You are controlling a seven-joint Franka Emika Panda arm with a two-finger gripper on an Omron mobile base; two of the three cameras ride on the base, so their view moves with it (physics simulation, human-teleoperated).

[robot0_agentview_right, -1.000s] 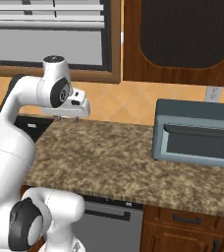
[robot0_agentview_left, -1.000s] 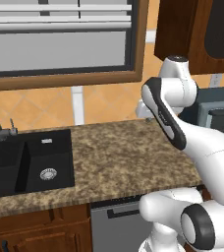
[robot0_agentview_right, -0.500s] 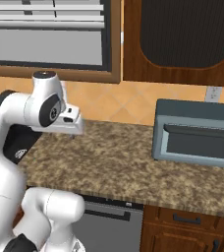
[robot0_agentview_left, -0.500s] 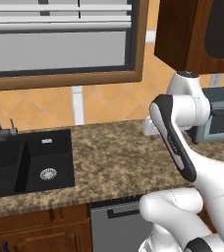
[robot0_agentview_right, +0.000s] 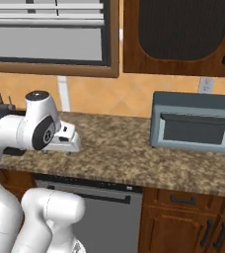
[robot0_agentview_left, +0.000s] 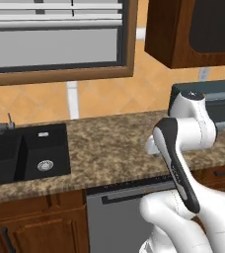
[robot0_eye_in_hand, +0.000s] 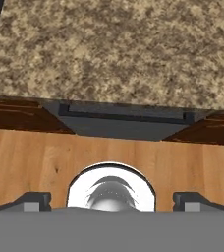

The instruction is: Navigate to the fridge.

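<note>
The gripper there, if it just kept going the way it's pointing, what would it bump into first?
Probably the wooden floor: the gripper points down past the granite counter edge, before the dishwasher front. Depth is uncertain.

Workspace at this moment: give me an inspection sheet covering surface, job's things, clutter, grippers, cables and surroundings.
Surface: speckled brown granite counter, bare where visible.
Job's things: fridge, nothing seen.
Clutter: nothing seen.
Grippers: gripper shows two dark tips far apart, holding nothing, looking down at the wooden floor.
Cables: nothing seen.
Surroundings: black double sink with faucet on the left; grey dishwasher front under the counter; grey toaster oven on the right; window; dark wooden wall cabinet.
</note>
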